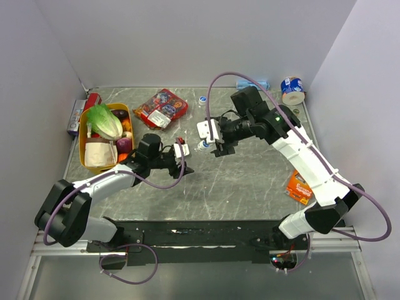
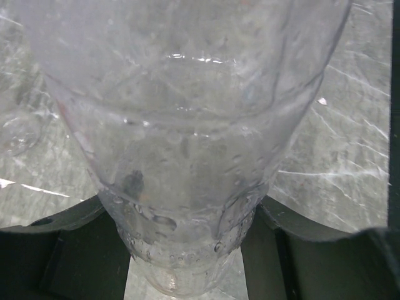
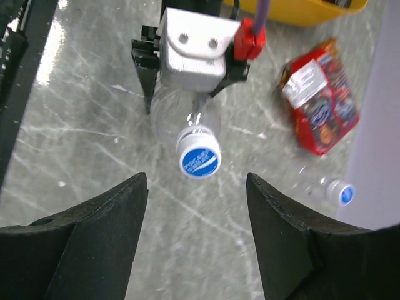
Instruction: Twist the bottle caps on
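Note:
My left gripper [image 1: 189,154] is shut on a clear plastic bottle [image 2: 187,125], gripping it between the black fingers [image 2: 75,250]; the bottle fills the left wrist view. In the right wrist view the bottle [image 3: 186,119] points toward the camera, and a blue cap [image 3: 200,156] with a white rim sits on its neck. My right gripper [image 3: 197,212] is open, with the cap just beyond its fingertips and not touched. In the top view the cap [image 1: 201,145] lies just left of the right gripper [image 1: 215,145]. A second clear bottle [image 1: 202,100] with a blue cap [image 3: 341,192] is at the back.
A red snack packet [image 1: 161,107] lies behind the grippers. A yellow basket [image 1: 82,150] of vegetables stands at the left, with a red can [image 1: 92,100] behind it. A blue-and-white tin [image 1: 292,89] is at the back right and an orange packet [image 1: 300,186] at the right.

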Tool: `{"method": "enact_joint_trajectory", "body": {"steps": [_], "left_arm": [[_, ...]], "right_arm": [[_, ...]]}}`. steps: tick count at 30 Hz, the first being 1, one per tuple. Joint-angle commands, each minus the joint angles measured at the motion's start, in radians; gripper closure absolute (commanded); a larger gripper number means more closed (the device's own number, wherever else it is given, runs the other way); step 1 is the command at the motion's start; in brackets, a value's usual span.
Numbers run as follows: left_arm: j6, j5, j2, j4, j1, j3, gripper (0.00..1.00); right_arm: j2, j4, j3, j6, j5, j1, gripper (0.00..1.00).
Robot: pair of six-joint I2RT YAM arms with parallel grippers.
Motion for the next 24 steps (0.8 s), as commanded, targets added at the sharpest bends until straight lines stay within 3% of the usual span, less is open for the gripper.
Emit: {"method": "enact_joint_trajectory", "body": {"steps": [1,12,24], "left_arm": [[0.057,0.08,0.003,-0.049,0.003,0.052,0.99],[0.058,0.081,-0.002,-0.046,0.005,0.063,0.99],[0.071,0.092,-0.011,-0.046,0.003,0.067,0.99]], "right_arm": [[-0.034,0.051,-0.007,-0.139,-0.055,0.02,0.29],[0.041,-0.144,0.076,-0.256,-0.058,0.028,0.33],[0.063,-0.064,0.056,-0.216,-0.009,0.045,0.35]]}}
